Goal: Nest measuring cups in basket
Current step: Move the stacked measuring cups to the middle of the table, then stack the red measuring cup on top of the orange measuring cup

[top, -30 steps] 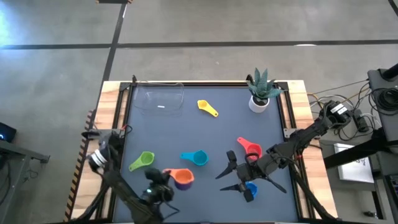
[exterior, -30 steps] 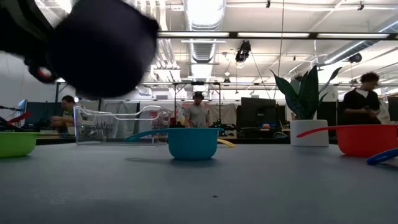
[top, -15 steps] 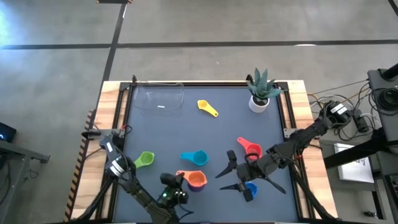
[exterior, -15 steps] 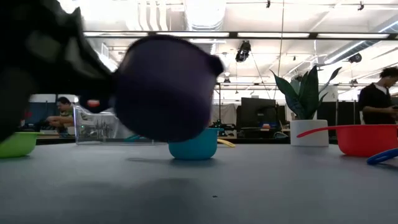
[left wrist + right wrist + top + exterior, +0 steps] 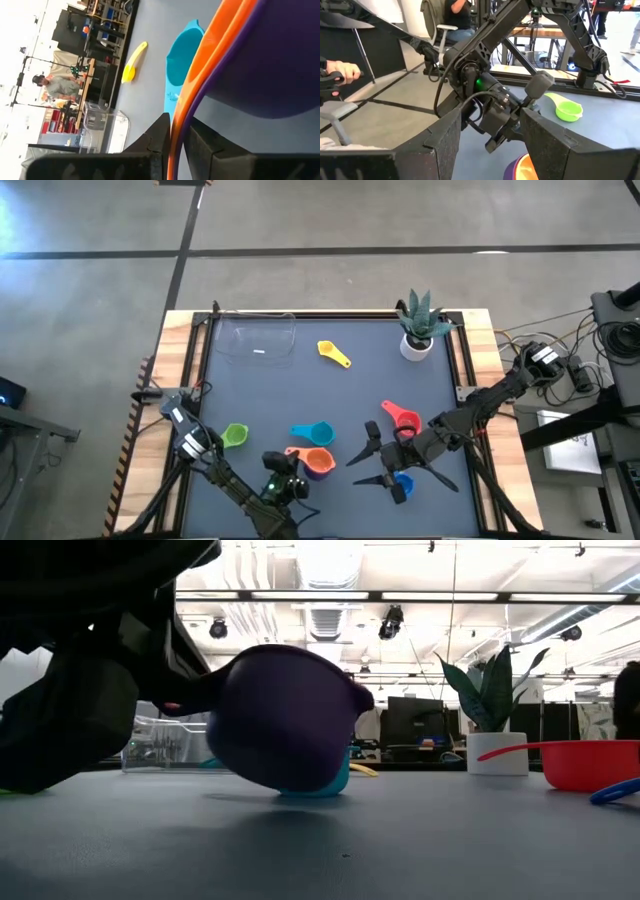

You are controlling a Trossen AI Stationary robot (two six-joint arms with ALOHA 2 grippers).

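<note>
My left gripper (image 5: 296, 473) is near the table's near edge, shut on an orange cup (image 5: 319, 463) nested in a purple cup (image 5: 285, 720). The light blue cup (image 5: 313, 434) sits just beyond them, with the green cup (image 5: 234, 436) to its left. The yellow cup (image 5: 333, 353) lies beside the clear basket (image 5: 258, 340) at the far left. My right gripper (image 5: 368, 464) hovers open, between the red cup (image 5: 402, 418) and the blue cup (image 5: 403, 484). My left gripper pinches the two stacked flat handles, orange over purple (image 5: 176, 131), between its two fingers (image 5: 159, 131). The fingers lie across the handles. The nested pair is tilted and hangs just above the table, the purple bowl (image 5: 270, 65) lowest.
A white pot with a spiky plant (image 5: 418, 327) stands at the far right corner. A raised black frame (image 5: 190, 370) runs round the dark mat. Bare mat lies in the middle, between the yellow cup and the light blue cup. People show in the room beyond.
My left gripper has moved toward the table's right and down, carrying the nested orange and purple cups with it. They now hang close over the table, right in front of the light blue cup. My right arm has kept still.
</note>
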